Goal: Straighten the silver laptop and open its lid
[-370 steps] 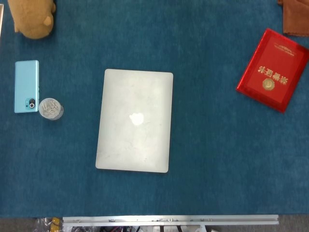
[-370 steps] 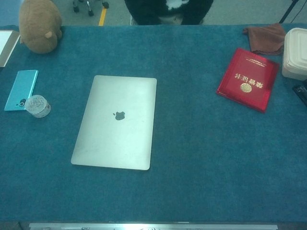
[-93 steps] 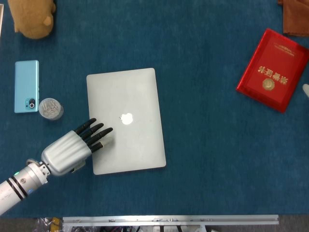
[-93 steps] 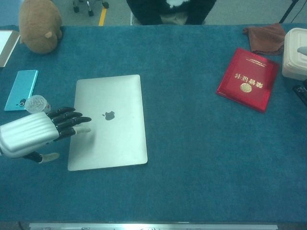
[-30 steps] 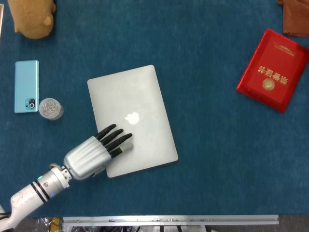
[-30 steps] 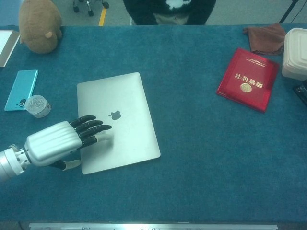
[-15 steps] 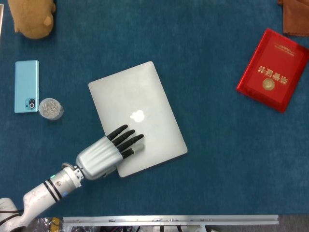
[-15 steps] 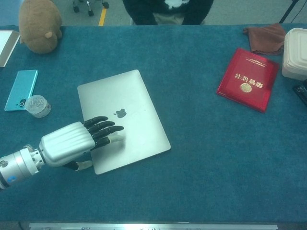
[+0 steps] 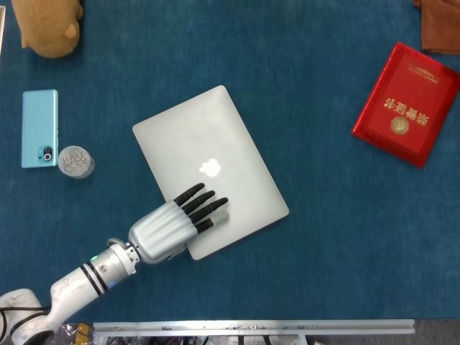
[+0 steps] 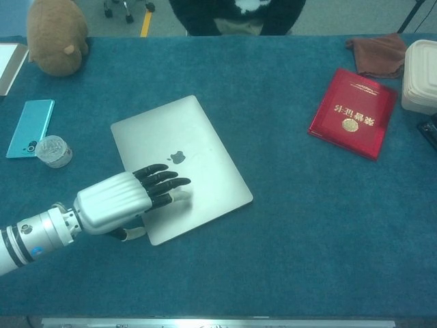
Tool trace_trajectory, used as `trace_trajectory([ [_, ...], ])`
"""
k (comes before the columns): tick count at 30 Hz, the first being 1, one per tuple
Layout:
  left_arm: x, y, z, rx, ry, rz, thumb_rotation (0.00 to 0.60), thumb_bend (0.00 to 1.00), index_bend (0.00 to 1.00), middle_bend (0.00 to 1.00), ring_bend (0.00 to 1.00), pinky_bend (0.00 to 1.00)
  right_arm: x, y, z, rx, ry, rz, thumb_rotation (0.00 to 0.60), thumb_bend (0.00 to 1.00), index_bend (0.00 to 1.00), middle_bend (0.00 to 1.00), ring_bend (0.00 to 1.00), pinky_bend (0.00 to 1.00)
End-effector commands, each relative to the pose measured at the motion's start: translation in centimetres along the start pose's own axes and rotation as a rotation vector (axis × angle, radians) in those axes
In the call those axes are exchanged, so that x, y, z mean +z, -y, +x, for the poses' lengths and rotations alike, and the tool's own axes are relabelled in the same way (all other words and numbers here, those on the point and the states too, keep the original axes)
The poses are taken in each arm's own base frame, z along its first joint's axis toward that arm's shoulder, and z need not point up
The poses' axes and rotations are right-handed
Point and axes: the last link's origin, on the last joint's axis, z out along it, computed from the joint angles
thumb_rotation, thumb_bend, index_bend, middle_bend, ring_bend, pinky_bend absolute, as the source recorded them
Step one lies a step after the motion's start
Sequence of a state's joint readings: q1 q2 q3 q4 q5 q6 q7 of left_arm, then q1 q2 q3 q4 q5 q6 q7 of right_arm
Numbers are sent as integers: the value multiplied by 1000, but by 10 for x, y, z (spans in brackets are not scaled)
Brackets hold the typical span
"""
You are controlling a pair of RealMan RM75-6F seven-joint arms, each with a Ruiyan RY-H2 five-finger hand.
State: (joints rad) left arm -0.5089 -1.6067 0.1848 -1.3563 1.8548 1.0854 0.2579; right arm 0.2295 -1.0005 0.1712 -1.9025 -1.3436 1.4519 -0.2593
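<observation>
The silver laptop (image 9: 215,144) (image 10: 198,147) lies closed on the blue table, skewed, with its near end swung to the right. My left hand (image 9: 172,223) (image 10: 123,198) rests flat on the lid's near-left corner, its dark fingers (image 9: 205,205) spread and pointing toward the logo. It holds nothing. My right hand does not show in either view.
A cyan phone (image 9: 39,128) and a small round clear container (image 9: 75,161) lie left of the laptop. A brown plush toy (image 9: 47,25) sits at the far left. A red booklet (image 9: 406,104), a brown cloth (image 10: 379,53) and a white container (image 10: 420,75) lie at the right.
My left hand has moved right, and the laptop has turned with it, its near end swinging further right and its far-right corner moving away.
</observation>
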Motion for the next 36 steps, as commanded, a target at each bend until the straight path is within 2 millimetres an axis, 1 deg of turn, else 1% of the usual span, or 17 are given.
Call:
trace_trajectory([
  [1,3,-1,1,0,-3,-1,600,278,0,0,0,0,-1,-2,0,1,-1,-4,600,127,0,18,0,26],
  [18,23,-7,8,7,-15,-5,600,278,0,0,0,0,-3,-6,3,11,-9,-14,600,127,0,18,0,26],
  [36,46,-7,16,18,-29,-1,600,278,0,0,0,0,-3,-10,6,13,-19,-24,600,127,0,18,0,26],
])
